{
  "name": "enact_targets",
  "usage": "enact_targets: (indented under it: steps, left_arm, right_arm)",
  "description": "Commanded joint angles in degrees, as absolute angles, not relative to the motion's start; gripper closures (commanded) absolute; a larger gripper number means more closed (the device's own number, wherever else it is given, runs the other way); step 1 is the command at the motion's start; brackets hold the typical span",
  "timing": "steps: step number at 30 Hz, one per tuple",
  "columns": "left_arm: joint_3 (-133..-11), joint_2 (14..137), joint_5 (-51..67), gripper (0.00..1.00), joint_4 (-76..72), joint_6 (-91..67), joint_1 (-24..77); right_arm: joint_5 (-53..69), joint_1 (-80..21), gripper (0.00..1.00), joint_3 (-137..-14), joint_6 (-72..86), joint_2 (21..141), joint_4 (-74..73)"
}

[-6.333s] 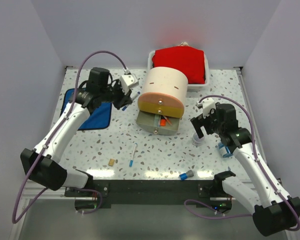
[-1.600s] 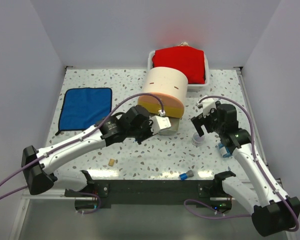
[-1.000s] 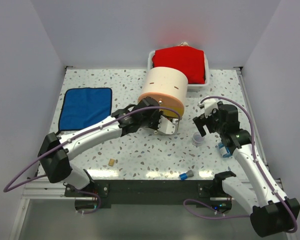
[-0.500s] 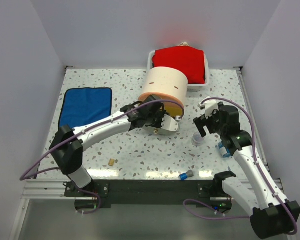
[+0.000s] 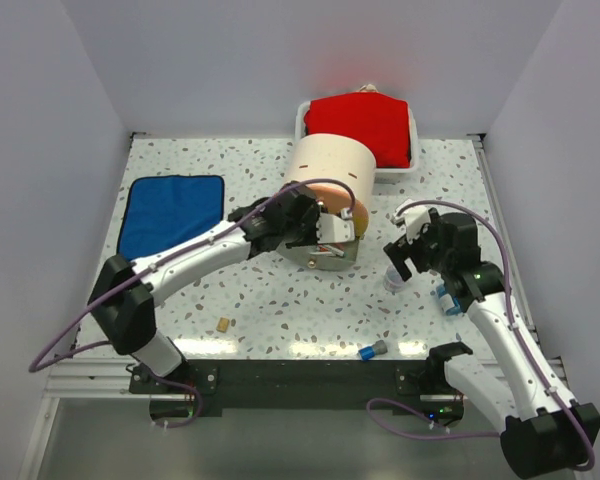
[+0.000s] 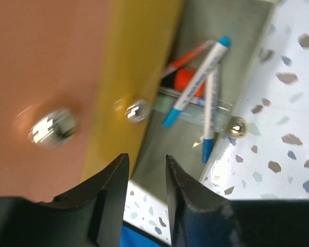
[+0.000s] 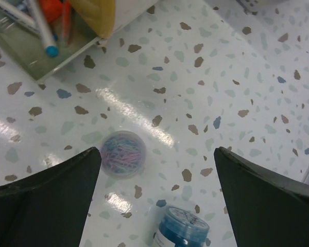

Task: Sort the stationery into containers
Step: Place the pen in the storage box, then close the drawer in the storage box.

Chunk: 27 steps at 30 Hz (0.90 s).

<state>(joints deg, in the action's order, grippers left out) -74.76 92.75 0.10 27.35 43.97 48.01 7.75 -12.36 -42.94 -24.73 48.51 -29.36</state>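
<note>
The cream half-cylinder unit (image 5: 330, 172) has its bottom drawer (image 5: 318, 252) pulled out. Two white-and-blue pens (image 6: 200, 77) and an orange marker (image 6: 184, 80) lie in that drawer. My left gripper (image 5: 325, 228) hovers over the drawer at the unit's yellow front (image 6: 129, 67); its jaws (image 6: 146, 159) are open a narrow gap with nothing between them. My right gripper (image 7: 157, 152) is wide open above the clear cup (image 7: 122, 153) of paper clips. A tan eraser (image 5: 223, 324) and a blue-grey cap piece (image 5: 372, 350) lie near the front edge.
A blue round tub (image 7: 181, 231) stands just right of the cup. A blue cloth (image 5: 170, 215) lies at the left. A white tray (image 5: 305, 118) with a red cloth sits behind the unit. The drawer fronts carry gold knobs (image 6: 238, 127).
The left arm has moved down and sideways to over the open drawer and its jaws have parted. The pen that lay on the table is no longer there. The right arm barely moved.
</note>
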Motion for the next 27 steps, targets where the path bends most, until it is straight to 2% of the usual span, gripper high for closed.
enact_targets:
  steps: [1, 2, 4, 5, 6, 7, 9, 17, 27]
  left_arm:
    - [-68.77, 78.95, -7.36, 0.58, 14.98, 27.01, 43.17]
    - [-66.90, 75.45, -8.43, 0.58, 13.11, 22.02, 42.11]
    - [-61.56, 71.48, -13.50, 0.70, 7.95, 15.34, 38.77]
    - [-60.13, 70.76, -15.10, 1.00, 6.69, 13.29, 37.37]
    - [-59.07, 70.14, -16.68, 1.00, 5.37, 11.18, 34.13]
    - [-57.67, 69.88, -16.70, 1.00, 5.01, 9.34, 31.93]
    - [-56.43, 70.13, -14.16, 1.00, 4.75, 5.90, 25.44]
    - [-60.38, 80.58, -3.79, 1.00, 7.12, -7.64, 14.51]
    - [-64.50, 92.37, 4.83, 1.00, 2.72, -11.25, 12.75]
  right_arm:
    - [23.43, -13.01, 0.16, -43.42, -34.17, 46.23, -31.99]
    - [24.68, -13.44, 0.20, -43.59, -34.62, 46.93, -31.56]
    - [26.80, -15.72, 0.32, -44.21, -35.77, 48.07, -30.68]
    - [26.37, -17.21, 0.41, -44.47, -36.03, 48.95, -30.33]
    - [25.24, -21.40, 0.66, -44.73, -36.38, 50.52, -29.63]
    - [24.09, -23.88, 0.81, -44.82, -36.82, 51.49, -28.31]
    - [21.37, -29.84, 1.00, -43.52, -37.09, 53.69, -25.68]
    - [14.42, -42.27, 1.00, -44.29, -35.16, 65.55, -12.75]
    - [7.48, -43.15, 1.00, -46.93, -33.14, 76.29, -3.62]
